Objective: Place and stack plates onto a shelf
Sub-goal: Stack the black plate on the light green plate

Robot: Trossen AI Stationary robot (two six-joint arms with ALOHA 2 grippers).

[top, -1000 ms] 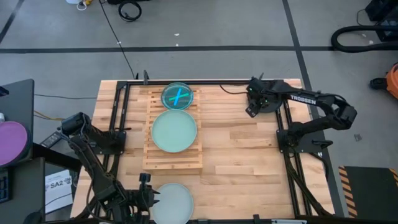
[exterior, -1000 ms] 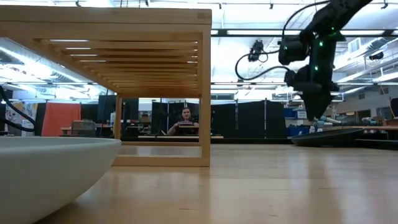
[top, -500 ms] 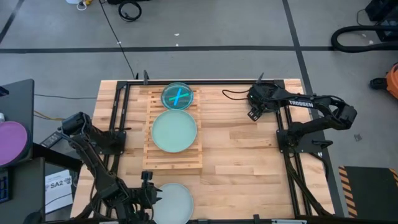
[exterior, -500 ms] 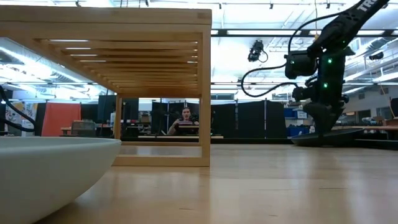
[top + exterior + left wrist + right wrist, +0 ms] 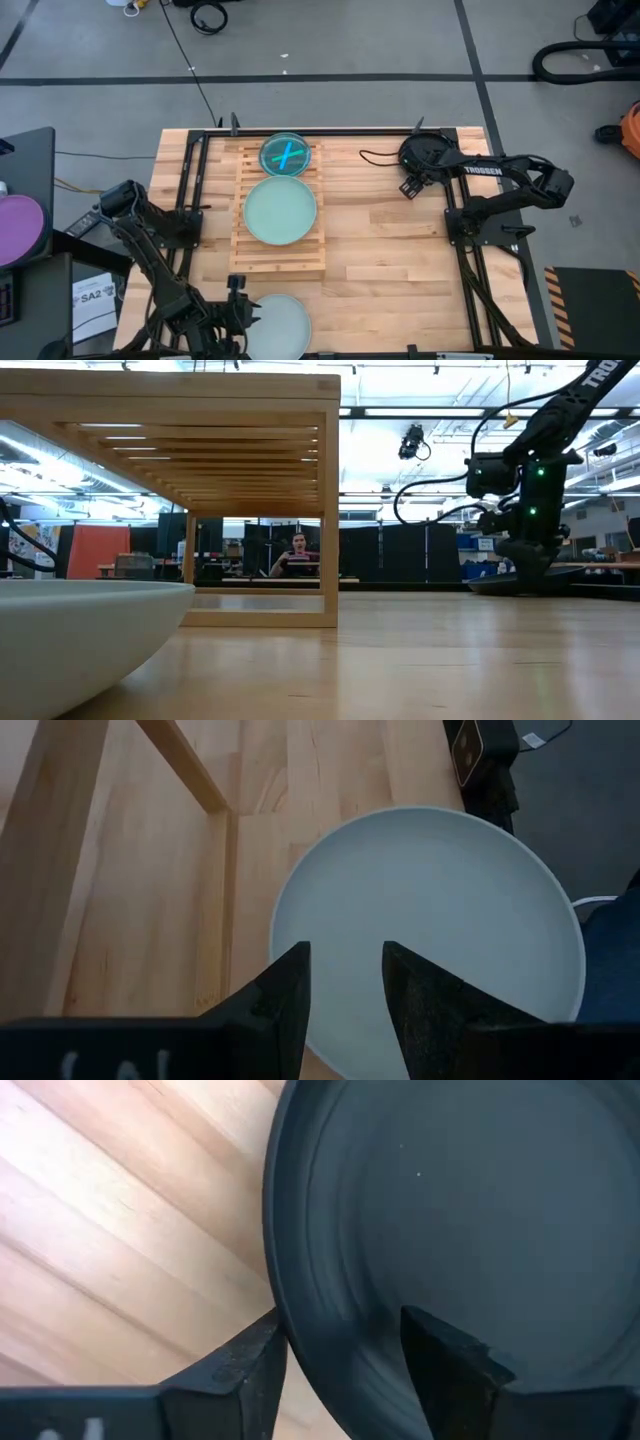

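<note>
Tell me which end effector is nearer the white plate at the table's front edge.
Left. The left end effector hovers above the white plate at the table's front edge. The right end effector is at the far right corner, over a dark plate.

whitish plate [image 5: 279,327] cut by frame edge, dark plate [image 5: 424,151] under right arm

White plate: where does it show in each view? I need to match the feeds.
High view: white plate at the table's near edge, just past the shelf.
Low view: bottom left, close up, in front of the shelf.
Left wrist view: centre to right.
Right wrist view: not in it.
Shared landmark: the shelf, in the high and low views.
</note>
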